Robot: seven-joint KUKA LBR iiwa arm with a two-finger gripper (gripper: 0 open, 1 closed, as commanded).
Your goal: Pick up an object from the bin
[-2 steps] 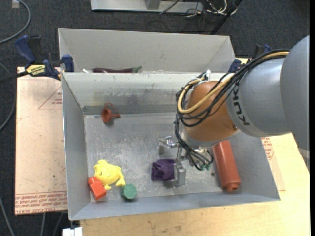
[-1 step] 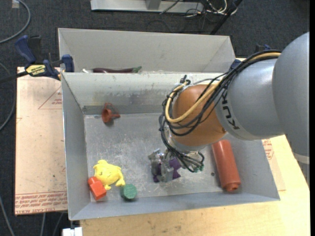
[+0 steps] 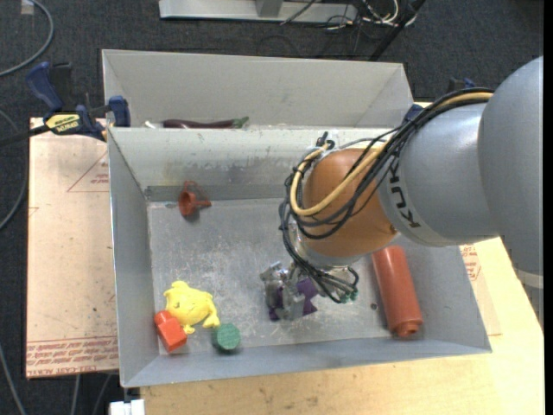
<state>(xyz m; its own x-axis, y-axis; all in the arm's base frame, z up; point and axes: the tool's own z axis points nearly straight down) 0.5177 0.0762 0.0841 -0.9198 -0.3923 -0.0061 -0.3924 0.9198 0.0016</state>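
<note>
1. Camera view: arm comes in from the view's right. Its orange wrist cover [image 3: 347,204], looped with yellow and black cables [image 3: 299,190], sits over the middle of the grey metal bin [image 3: 130,258].
2. Gripper [image 3: 289,299] is low, at or just above the bin floor, in the front-centre of the main compartment.
3. Small purple object [image 3: 278,309] lies right at the gripper tip, partly hidden by it. Shape unclear, looks like a small plastic piece. It is the thing nearest the gripper.
4. Pincer state: can't tell. The wrist and the purple piece hide the opening, so I can't say whether it is wide, narrow, or clamped on the purple object.
5. Reddish-brown cylinder [image 3: 397,290] lies on the floor at the view's right of the gripper, near it but apart, long axis running roughly front to back.
6. Front-left corner cluster: yellow toy figure [image 3: 192,305], orange-red block [image 3: 170,330] touching its front-left side, and green round piece [image 3: 227,338] just beside it toward the gripper. All are well apart from the gripper.
7. Small reddish-brown funnel-shaped piece [image 3: 192,201] sits at the back-left of the floor, against the rear wall.
8. Rear compartment behind the divider: dark red elongated thing [image 3: 197,124] just over the divider edge, kind unclear.
</note>
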